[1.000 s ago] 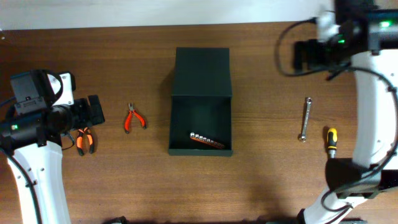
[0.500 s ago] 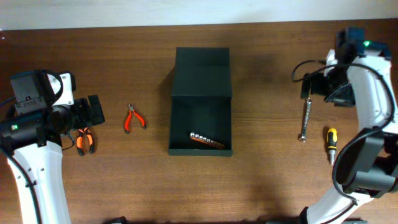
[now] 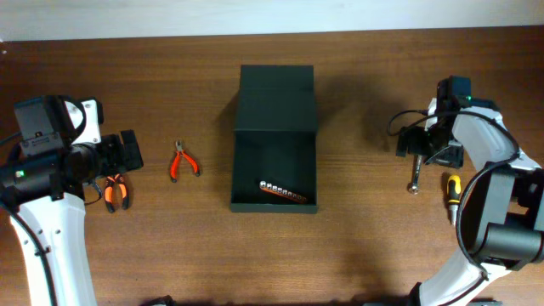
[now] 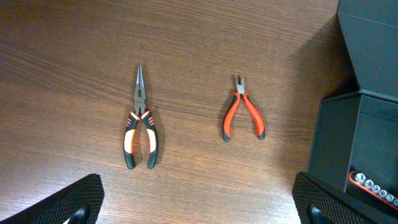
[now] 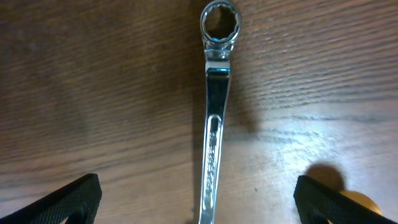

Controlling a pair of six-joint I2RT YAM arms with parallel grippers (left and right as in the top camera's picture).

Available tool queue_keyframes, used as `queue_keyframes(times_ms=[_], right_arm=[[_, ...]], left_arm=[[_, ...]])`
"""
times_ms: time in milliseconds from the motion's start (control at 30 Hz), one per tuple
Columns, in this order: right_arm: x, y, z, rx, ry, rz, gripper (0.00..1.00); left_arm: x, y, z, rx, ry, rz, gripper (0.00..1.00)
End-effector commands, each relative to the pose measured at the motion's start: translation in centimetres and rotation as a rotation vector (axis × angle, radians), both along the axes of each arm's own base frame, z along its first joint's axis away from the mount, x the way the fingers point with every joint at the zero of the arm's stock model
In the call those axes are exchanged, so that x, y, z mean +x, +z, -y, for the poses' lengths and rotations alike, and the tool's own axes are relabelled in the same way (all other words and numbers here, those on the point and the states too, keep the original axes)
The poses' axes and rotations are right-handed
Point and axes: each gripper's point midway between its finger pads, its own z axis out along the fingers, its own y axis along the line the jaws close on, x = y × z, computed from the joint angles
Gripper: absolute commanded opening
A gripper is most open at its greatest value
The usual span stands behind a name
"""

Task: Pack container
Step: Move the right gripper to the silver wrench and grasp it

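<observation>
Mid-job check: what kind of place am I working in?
Probably a workshop-style test bench: a wooden table, hand tools like the red pliers and a wrench, and a dark green container.

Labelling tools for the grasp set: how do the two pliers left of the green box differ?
The orange-and-black pliers have long needle jaws; the red pliers, a short stubby nose. The orange-and-black pliers are longer overall than the red pliers. The red pliers lie nearer the container than the orange-and-black pliers. Both lie flat on the table, handles slightly apart.
</observation>
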Motion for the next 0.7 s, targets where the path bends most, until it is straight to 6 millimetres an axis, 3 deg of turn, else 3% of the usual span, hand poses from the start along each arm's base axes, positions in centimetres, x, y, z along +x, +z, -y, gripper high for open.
queue_keyframes(times_ms=[0,333,467,667], right_arm=[[-0.5,-0.9,-0.2,-0.005,0.001,-0.003,0.99],[-1.4,-2.9,-0.4,-0.005,0.001,-0.001,0.98],[-1.7,-3.1,-0.4,-0.004,0.000,-0.010,0.85],[-1.8,-3.1,-0.4,-0.003,0.000,-0.015,0.55]], left_arm=[[0.1,0.9,0.1,0.016,-0.037,0.026,0.99],[0.1,0.9,0.1,0.018,-0.039,0.025,0.99],[0.1,0.9,0.1,0.017,-0.039,0.025,0.99],[-0.2,0.7,0.2,0.013,-0.039,0.011,0.99]])
